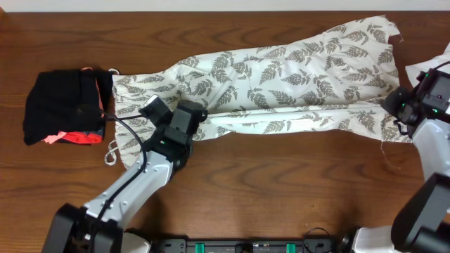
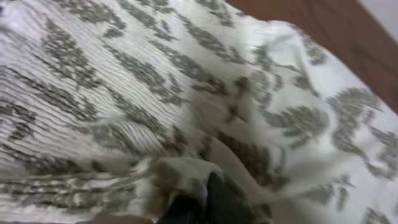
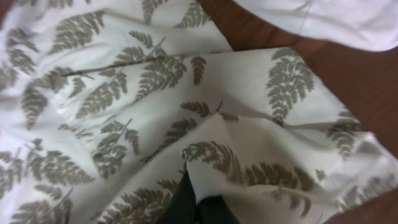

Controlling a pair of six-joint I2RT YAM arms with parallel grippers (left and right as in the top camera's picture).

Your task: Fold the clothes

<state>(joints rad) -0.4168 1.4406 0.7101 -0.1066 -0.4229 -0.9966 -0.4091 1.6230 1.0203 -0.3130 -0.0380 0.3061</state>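
Note:
The clothes, a white dress [image 1: 281,77] with a grey-green fern print, lie spread across the table from left to upper right. A thin white strap [image 1: 110,151] curls off the dress's left end. My left gripper [image 1: 199,117] sits at the dress's lower edge near the gathered bodice, shut on a fold of the fabric [image 2: 186,171]; its dark fingers [image 2: 217,202] show under the cloth. At the lower right hem my right gripper [image 1: 394,105] is shut on a raised fold of the dress [image 3: 217,155], with its fingers [image 3: 186,202] beneath it.
A black bundle with coral-pink trim [image 1: 67,109] lies at the left, touching the dress's end. A plain white cloth [image 1: 425,67] lies at the far right edge, also seen as the plain white cloth [image 3: 323,18] past the hem. Bare wood table [image 1: 281,176] runs along the front.

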